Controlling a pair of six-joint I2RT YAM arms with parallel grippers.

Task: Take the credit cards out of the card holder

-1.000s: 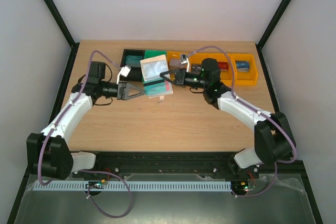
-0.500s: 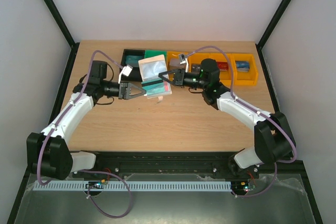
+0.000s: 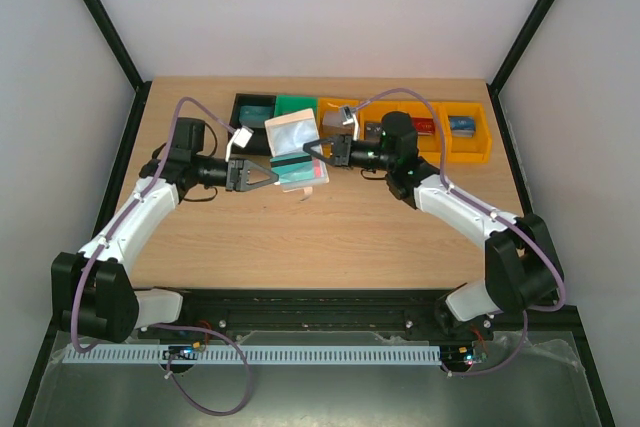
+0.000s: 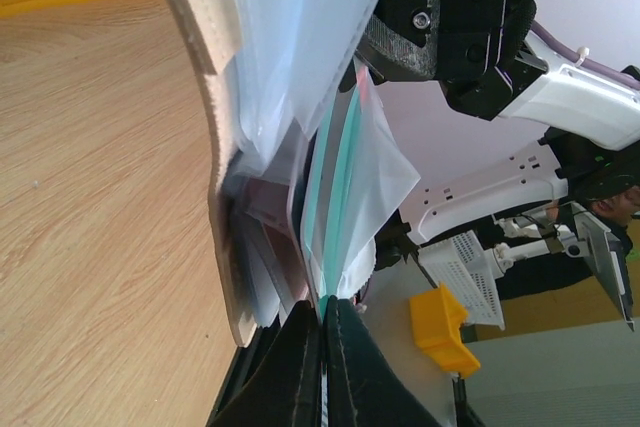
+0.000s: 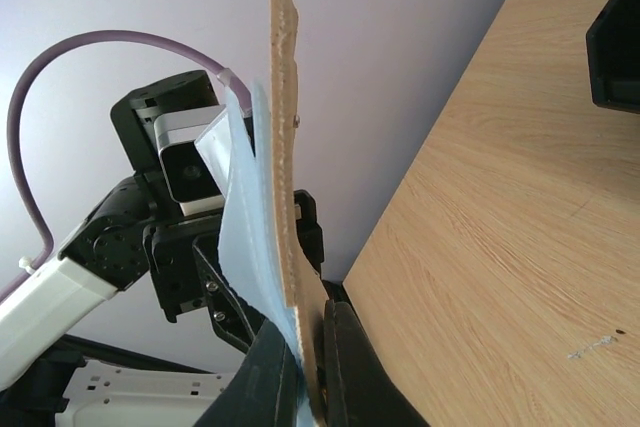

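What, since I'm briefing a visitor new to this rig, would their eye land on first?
The open card holder hangs in mid-air over the table, stretched between both arms: the right fingers pinch its cover, the left fingers a teal card. Behind it, black, green and orange bins line the table's far edge.

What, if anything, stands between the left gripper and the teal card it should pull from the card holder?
Nothing visible: the left gripper is shut on the teal card where it pokes from the card holder, whose cover the right gripper grips. Whether sleeve film is pinched too is unclear.
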